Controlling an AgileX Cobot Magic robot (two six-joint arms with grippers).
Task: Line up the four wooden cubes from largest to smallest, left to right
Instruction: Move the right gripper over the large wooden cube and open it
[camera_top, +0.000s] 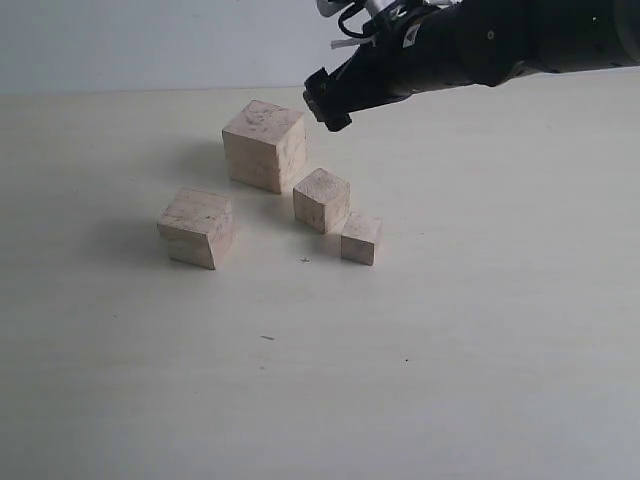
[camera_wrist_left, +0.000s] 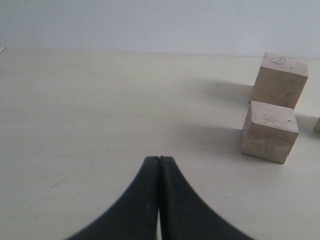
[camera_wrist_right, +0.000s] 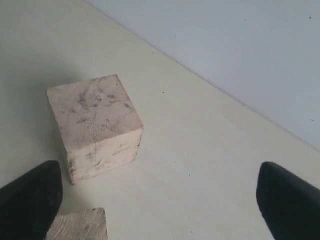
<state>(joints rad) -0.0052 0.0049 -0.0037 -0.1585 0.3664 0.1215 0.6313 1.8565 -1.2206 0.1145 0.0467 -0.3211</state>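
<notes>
Four pale wooden cubes stand on the table. The largest cube (camera_top: 264, 145) is at the back, the second-largest cube (camera_top: 197, 228) is front left, the third cube (camera_top: 322, 199) is to the right of centre, and the smallest cube (camera_top: 361, 238) touches its front right corner. My right gripper (camera_top: 328, 103) hovers above and just right of the largest cube (camera_wrist_right: 95, 125). It is open (camera_wrist_right: 160, 200) and holds nothing. The third cube's top (camera_wrist_right: 80, 225) shows near one finger. My left gripper (camera_wrist_left: 159, 159) is shut and empty, well above the table, with the largest (camera_wrist_left: 279, 80) and second-largest cube (camera_wrist_left: 270, 131) off to one side.
The pale table (camera_top: 450, 350) stretches wide in front of and to the right of the cubes. A plain light wall (camera_top: 150, 40) rises behind it. The black right arm (camera_top: 480, 45) reaches in from the upper right. The left arm is outside the exterior view.
</notes>
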